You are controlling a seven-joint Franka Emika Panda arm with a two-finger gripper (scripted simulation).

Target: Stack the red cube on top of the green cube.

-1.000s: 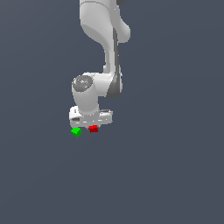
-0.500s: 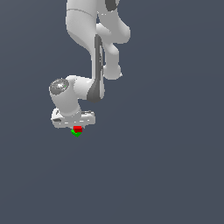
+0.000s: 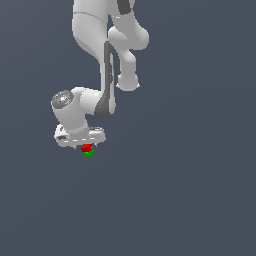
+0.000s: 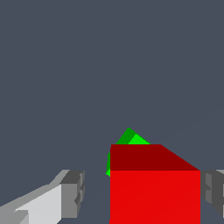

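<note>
The white robot arm [image 3: 102, 60] reaches down from the top of the exterior view, its wrist bent over the green cube [image 3: 88, 153]. The gripper [image 3: 86, 146] sits directly above the green cube. In the wrist view its jaws stand apart: one finger [image 4: 70, 192] is clear of the red cube [image 4: 154, 188], with a gap between them, and the other finger [image 4: 214, 192] lies just beside the cube's opposite face; whether it touches, I cannot tell. The red cube [image 3: 86, 148] sits between the fingers, right over the green cube [image 4: 131, 139], which peeks out behind it.
</note>
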